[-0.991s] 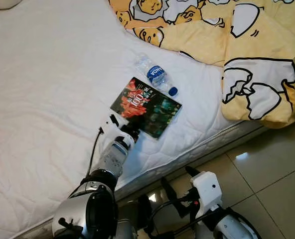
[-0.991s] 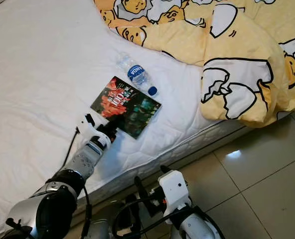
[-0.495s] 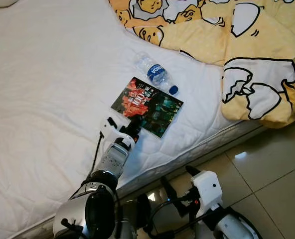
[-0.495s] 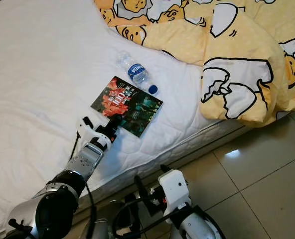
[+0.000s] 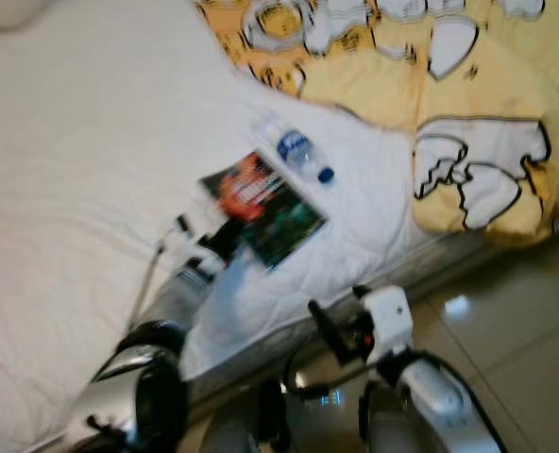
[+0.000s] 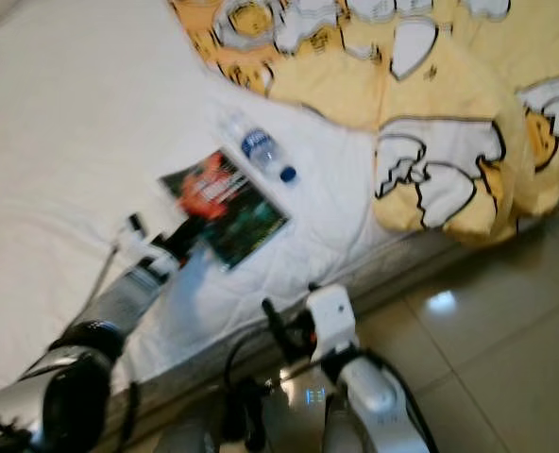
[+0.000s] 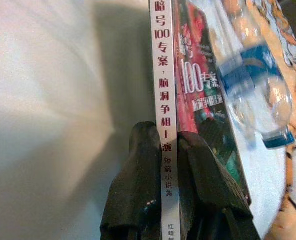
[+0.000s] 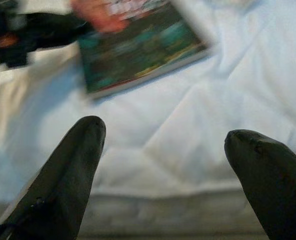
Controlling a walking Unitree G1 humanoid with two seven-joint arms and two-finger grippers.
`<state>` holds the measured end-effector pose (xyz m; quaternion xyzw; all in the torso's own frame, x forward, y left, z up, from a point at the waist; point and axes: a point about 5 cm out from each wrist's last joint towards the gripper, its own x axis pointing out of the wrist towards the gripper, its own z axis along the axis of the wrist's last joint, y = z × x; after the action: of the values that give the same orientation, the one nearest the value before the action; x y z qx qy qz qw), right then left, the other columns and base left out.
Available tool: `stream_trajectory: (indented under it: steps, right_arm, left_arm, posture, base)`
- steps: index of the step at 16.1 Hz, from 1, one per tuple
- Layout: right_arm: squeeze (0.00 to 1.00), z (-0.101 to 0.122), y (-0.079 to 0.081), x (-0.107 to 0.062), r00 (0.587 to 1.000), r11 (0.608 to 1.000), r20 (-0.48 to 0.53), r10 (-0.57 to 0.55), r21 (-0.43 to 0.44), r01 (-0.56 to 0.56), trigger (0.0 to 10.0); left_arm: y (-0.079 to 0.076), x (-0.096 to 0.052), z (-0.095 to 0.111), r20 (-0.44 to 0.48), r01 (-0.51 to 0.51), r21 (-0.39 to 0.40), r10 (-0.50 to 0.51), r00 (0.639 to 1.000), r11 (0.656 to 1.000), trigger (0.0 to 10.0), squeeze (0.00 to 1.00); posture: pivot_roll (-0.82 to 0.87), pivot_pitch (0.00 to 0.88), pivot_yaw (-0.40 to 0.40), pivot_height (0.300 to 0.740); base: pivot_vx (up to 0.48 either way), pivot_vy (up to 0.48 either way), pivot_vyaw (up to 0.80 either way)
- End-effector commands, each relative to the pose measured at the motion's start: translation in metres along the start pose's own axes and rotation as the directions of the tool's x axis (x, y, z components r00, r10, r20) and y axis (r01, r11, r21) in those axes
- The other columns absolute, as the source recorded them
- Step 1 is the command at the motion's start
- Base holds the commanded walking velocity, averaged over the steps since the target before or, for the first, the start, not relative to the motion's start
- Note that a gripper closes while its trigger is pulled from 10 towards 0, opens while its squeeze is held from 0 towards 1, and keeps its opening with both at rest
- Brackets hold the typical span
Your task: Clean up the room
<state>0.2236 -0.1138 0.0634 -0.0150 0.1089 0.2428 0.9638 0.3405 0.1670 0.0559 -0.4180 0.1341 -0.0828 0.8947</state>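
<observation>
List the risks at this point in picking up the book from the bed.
1. The left gripper pinches the book only at its spine edge; a thin grip like that may let the book droop or slip when lifted.
2. The water bottle lies right beside the book, so moving the book could nudge it and set it rolling on the bed.

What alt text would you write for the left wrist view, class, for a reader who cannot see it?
The left gripper is shut on the white spine of a book, one black finger on each side. A clear water bottle with a blue label lies just beyond the book, on the white bed sheet.
</observation>
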Motion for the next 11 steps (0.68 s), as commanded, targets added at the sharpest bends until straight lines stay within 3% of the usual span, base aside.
stream_trajectory:
  steps: [1, 4, 5, 6, 7, 8, 9, 10, 11]
  right_arm:
    - [0.0, -0.001, -0.003, 0.007, 1.0, 0.999, 0.009, -0.004, 0.036, 0.004, 10.0]
    - [0.0, 0.016, -0.019, 0.039, 0.998, 0.999, 0.065, -0.017, 0.028, 0.015, 10.0]
    - [0.0, 0.026, -0.024, 0.05, 0.995, 1.0, 0.096, -0.022, 0.02, 0.02, 10.0]
    - [0.0, 0.031, -0.028, 0.055, 0.994, 1.0, 0.108, -0.027, 0.018, 0.025, 10.0]
    - [0.0, 0.04, -0.038, 0.059, 0.988, 0.997, 0.138, -0.068, 0.033, 0.064, 10.0]
    - [0.0, 0.045, -0.045, 0.059, 0.984, 0.995, 0.15, -0.094, 0.029, 0.09, 10.0]
    - [0.0, 0.05, -0.051, 0.057, 0.98, 0.994, 0.166, -0.111, 0.017, 0.109, 10.0]
    - [0.0, 0.056, -0.058, 0.052, 0.974, 0.99, 0.184, -0.13, -0.035, 0.138, 10.0]
    - [0.0, 0.057, -0.061, 0.052, 0.973, 0.986, 0.186, -0.14, -0.068, 0.155, 10.0]
  left_arm:
    - [0.012, -0.008, 0.023, 0.045, -0.024, 0.06, 0.022, 0.999, 0.998, 0.0, 0.0]
    - [0.016, -0.019, 0.073, 0.189, -0.073, 0.206, 0.034, 0.981, 0.976, 0.0, 0.0]
    - [0.01, -0.027, 0.093, 0.283, -0.139, 0.389, 0.026, 0.959, 0.911, 0.0, 0.0]
    - [0.006, -0.033, 0.099, 0.316, -0.177, 0.497, 0.013, 0.949, 0.849, 0.0, 0.0]
    - [0.001, -0.05, 0.099, 0.36, -0.275, 0.699, 0.007, 0.933, 0.661, 0.0, 0.0]
    - [0.005, -0.062, 0.093, 0.378, -0.321, 0.738, 0.03, 0.925, 0.593, 0.0, 0.0]
    - [0.012, -0.076, 0.084, 0.387, -0.359, 0.748, 0.074, 0.919, 0.559, 0.0, 0.0]
    - [0.026, -0.103, 0.058, 0.371, -0.391, 0.741, 0.152, 0.916, 0.546, 0.0, 0.0]
    - [0.026, -0.109, 0.049, 0.367, -0.381, 0.719, 0.149, 0.918, 0.581, 0.0, 0.0]
  posture:
    - [-0.18, 0.012, 0.184, 0.74]
    - [-0.12, 0.0, 0.16, 0.74]
    - [-0.1, 0.0, 0.153, 0.74]
    - [-0.09, 0.0, 0.147, 0.74]
    - [-0.08, 0.0, 0.141, 0.74]
    - [-0.07, 0.0, 0.138, 0.74]
    - [-0.07, 0.0, 0.134, 0.74]
    - [-0.07, 0.0, 0.13, 0.74]
    - [-0.08, 0.0, 0.141, 0.74]
  base:
    - [0.0, 0.0, 0.0]
    - [0.0, 0.0, 0.0]
    - [0.0, 0.0, 0.0]
    - [0.0, 0.0, 0.0]
    - [0.0, 0.0, 0.0]
    - [0.0, 0.0, 0.0]
    - [0.0, 0.0, 0.0]
    - [0.0, 0.0, 0.0]
    - [0.0, 0.0, 0.0]
